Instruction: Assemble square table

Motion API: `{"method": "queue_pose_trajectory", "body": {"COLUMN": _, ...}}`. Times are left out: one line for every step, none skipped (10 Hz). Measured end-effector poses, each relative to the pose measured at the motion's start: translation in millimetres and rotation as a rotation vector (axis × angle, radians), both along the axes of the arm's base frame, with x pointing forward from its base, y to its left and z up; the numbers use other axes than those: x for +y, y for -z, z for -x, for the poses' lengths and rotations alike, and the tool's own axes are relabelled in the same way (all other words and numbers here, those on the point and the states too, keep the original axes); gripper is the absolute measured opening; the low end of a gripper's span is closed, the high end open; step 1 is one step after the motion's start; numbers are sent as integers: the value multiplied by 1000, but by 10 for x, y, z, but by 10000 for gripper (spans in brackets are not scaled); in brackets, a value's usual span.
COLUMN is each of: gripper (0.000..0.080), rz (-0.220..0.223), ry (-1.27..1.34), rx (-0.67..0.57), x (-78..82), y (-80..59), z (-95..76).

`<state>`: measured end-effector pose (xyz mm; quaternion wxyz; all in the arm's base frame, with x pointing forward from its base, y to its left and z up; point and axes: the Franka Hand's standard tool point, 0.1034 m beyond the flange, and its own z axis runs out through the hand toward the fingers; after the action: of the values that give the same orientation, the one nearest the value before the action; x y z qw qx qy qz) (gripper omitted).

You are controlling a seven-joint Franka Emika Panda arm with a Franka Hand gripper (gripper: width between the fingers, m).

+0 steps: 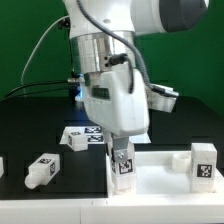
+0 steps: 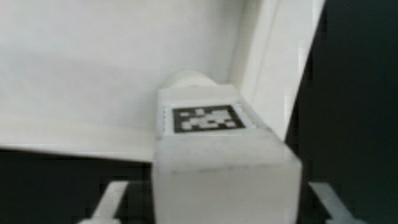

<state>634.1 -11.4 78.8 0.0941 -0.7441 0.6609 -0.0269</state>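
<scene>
White leg [image 1: 123, 168] stands upright in the gripper [image 1: 121, 156], clamped between its fingers, at the edge of the slab [image 1: 165, 182] on the exterior view's left. The hand hides the leg's top. The wrist view shows the leg's tag face-on, with the slab behind it; the fingertips there are blurred and cut off.

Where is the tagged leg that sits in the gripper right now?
Exterior view, lower centre: the leg is upright in the gripper at the square tabletop's edge on the exterior view's left; a second leg stands near the opposite edge.
</scene>
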Motion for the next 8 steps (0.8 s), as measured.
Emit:
{"method": "queue_pose_trajectory", "body": {"gripper": 297, "rz": -1, "ry": 6, "rx": 1, "x": -2, "y": 1, "z": 2}}
{"method": "queue_pose_trajectory", "body": {"gripper": 297, "rz": 0, "ry": 0, "rx": 0, "x": -2, "y": 2, "z": 2}}
{"method": "queue_pose_trajectory", "body": {"gripper": 297, "rz": 3, "ry": -8, "rx": 2, "x": 0, "y": 8, "z": 6}}
{"method": "queue_pose_trajectory", "body": {"gripper": 477, "rz": 30, "ry": -156, "rx": 26, "x": 28, "y": 12, "z": 35}}
{"method": "queue_pose_trajectory", "body": {"gripper": 590, "rz": 65, "ry": -351, "rx": 6, "x": 21, "y": -15, "z": 12}}
{"method": "queue_pose_trajectory", "body": {"gripper": 590, "rz": 87, "ry": -516, "rx": -7, "x": 41, "y": -36, "z": 13}}
{"method": "queue_pose_trajectory", "body": {"gripper": 639, "rz": 100, "ry": -615, "rx": -19, "x": 46, "y": -50, "z": 9}}
{"method": "queue_pose_trajectory", "body": {"gripper": 647, "rz": 103, "ry": -617, "rx": -20, "x": 37, "y": -38, "z": 9}}
